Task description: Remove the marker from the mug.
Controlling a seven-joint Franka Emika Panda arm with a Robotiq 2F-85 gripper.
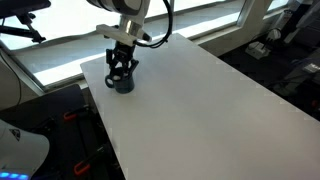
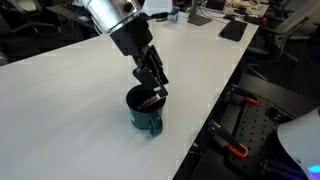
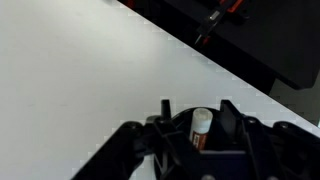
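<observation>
The dark teal mug (image 1: 123,85) stands near the far left corner of the white table, and in an exterior view (image 2: 146,114) close to the table's edge. The marker (image 3: 201,126), brownish-red with a white end, stands slanted inside it; in an exterior view it shows as a thin reddish stick (image 2: 150,101). My gripper (image 1: 121,70) (image 2: 155,90) is lowered onto the mug's mouth. In the wrist view its fingers (image 3: 195,104) are open, one on each side of the marker, with small gaps to it. The mug's inside is mostly hidden by the gripper.
The white table (image 1: 200,100) (image 2: 70,90) ends close beside the mug. Beyond the edge are a dark floor and black gear with orange-red parts (image 2: 235,150) (image 3: 225,8). A window sill (image 1: 60,55) runs behind the table. A laptop and clutter (image 2: 232,30) lie at one end.
</observation>
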